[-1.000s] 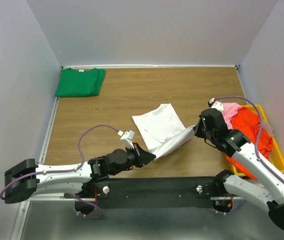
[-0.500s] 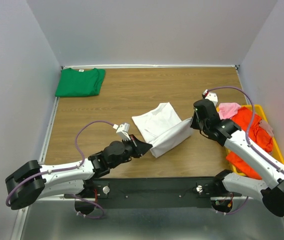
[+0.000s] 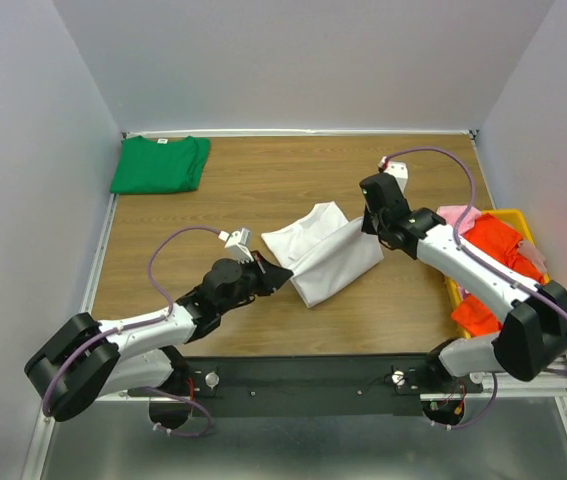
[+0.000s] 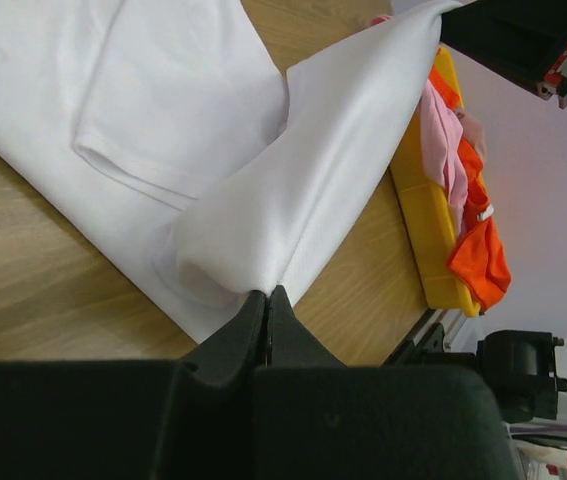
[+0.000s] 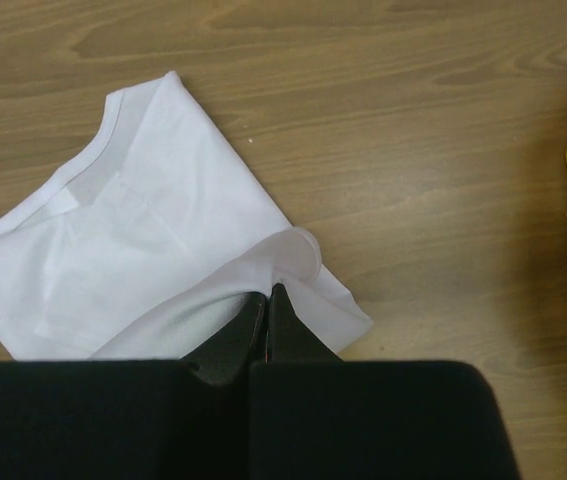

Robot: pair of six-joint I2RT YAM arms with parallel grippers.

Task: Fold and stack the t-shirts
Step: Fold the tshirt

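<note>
A white t-shirt lies mid-table, its near half lifted and stretched between both grippers. My left gripper is shut on the shirt's lower left edge. My right gripper is shut on the far right corner of the same edge. In the right wrist view the white t-shirt's neckband and a folded sleeve lie flat on the wood. A folded green t-shirt rests in the far left corner. Pink and orange-red t-shirts are heaped in the yellow bin.
The yellow bin stands along the right table edge, close behind my right arm. Walls enclose the table on three sides. A black rail runs along the near edge between the arm bases.
Both grippers have carried the held shirt edge away from the near side toward the far side, folding the white t-shirt over itself. The right gripper moved far-ward and slightly left, the left one moved far-ward about level.
</note>
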